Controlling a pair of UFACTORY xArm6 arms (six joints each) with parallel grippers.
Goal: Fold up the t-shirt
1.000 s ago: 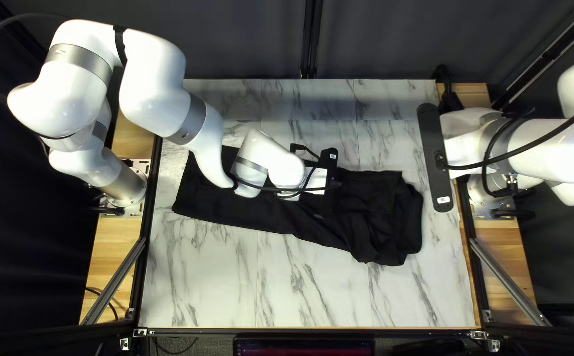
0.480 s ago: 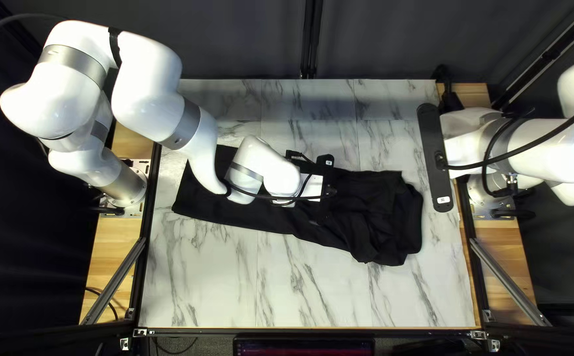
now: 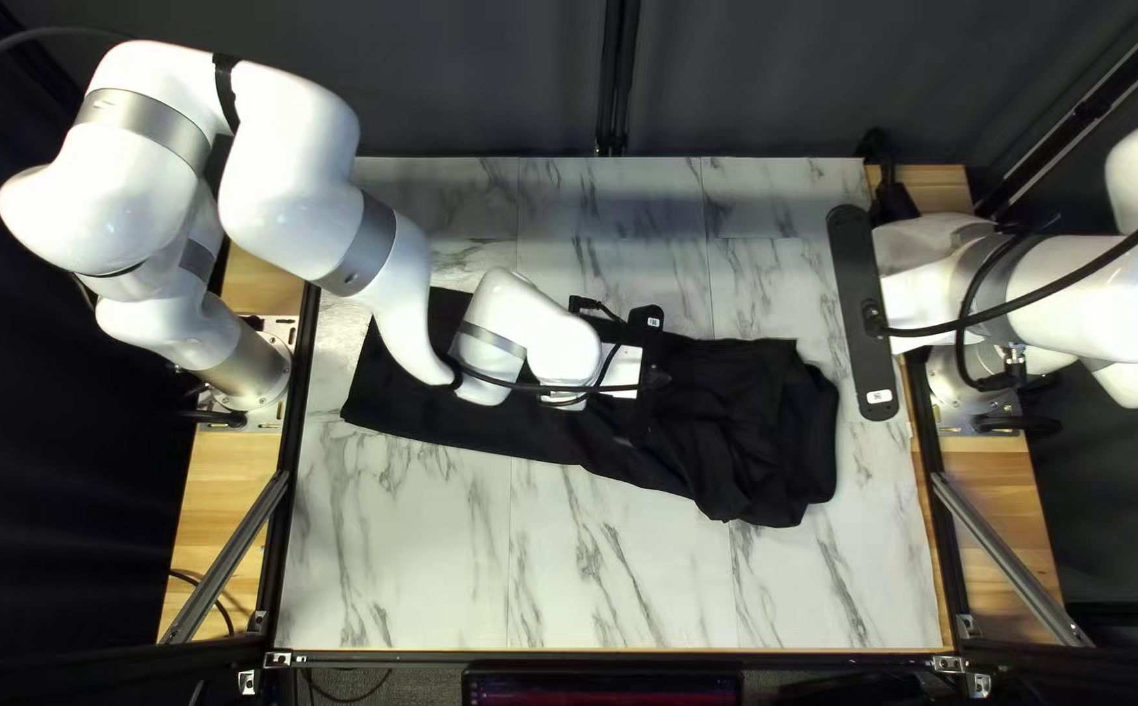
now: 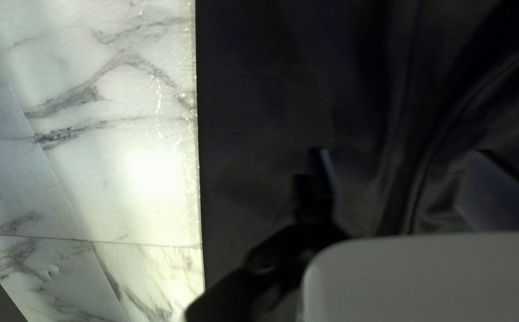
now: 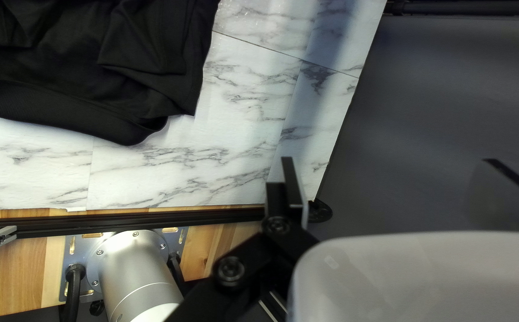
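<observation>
In the top left view a black t-shirt lies as a long strip across the marble-look table, smooth at its left part and bunched at its right. My left gripper is over the strip's middle, its tips hidden from above. In the left wrist view that gripper is open over the black cloth, its fingers wide apart with creased fabric beneath them. My right gripper is open and holds nothing; in the top left view its mount is right of the shirt. The right wrist view shows the shirt's bunched end ahead.
Bare tabletop stretches along the near side of the shirt. Black rails run down the table's sides. My left arm reaches over the shirt's left part. A dark curtain hangs behind the far edge.
Compared with a second ago, my left arm has shifted slightly left and toward the near edge, almost stopping in the last half second. The shirt and my right arm look unmoved.
</observation>
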